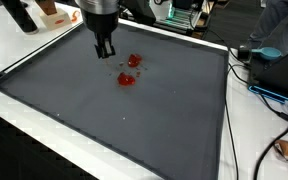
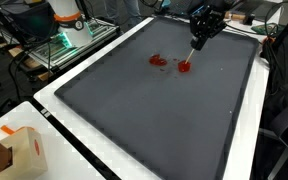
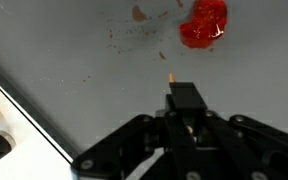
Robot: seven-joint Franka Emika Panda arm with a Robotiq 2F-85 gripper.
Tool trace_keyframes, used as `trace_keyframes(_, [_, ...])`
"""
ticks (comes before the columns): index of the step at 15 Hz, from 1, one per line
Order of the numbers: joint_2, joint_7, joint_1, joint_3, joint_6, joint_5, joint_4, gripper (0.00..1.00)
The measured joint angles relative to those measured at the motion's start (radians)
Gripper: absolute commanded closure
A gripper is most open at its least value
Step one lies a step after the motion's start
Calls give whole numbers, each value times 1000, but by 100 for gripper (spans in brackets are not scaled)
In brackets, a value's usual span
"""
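My gripper (image 1: 104, 52) hangs above the far part of a dark mat (image 1: 164, 125) that covers most of a white table (image 1: 256, 140). In the wrist view, my fingers (image 3: 184, 98) look like a single black block, but they hold a thin stick between the pads. A thin orange sliver (image 3: 170, 77) shows just past the tips. I take it for the end of the stick pinched between them. The nearest red piece (image 2: 184, 67) lies on the mat just beside and below my fingertips in an exterior view. In the wrist view it sits ahead of the tips, apart from them and glossy on top. A second red piece (image 2: 157, 60) lies near the first, the two apart, and both rest flat on the mat in both exterior views. Small reddish specks (image 3: 134, 14) mark the mat beside the nearest red piece. A cardboard box (image 2: 22, 150) stands on the table at the mat's near corner in an exterior view, well apart from my gripper.
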Motion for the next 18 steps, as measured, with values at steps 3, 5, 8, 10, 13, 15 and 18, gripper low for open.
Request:
trace_keyframes(3, [-46,-37,-7,0,19,34,-33,97])
trace_keyframes(5, [-79,-62,-8,1,32,59,-58,97])
trace_keyframes(8, [-133,-85,-8,4,58,79,-102,97])
trace_keyframes(10, [-169,-99,-8,8,64,94,-132,97])
trace_keyframes(13, [-221,-121,-8,13,65,124,-174,97])
trace_keyframes(15, [-255,-130,-8,16,69,132,-201,97])
trace_keyframes(18, [-303,-137,-8,23,81,134,-244,97])
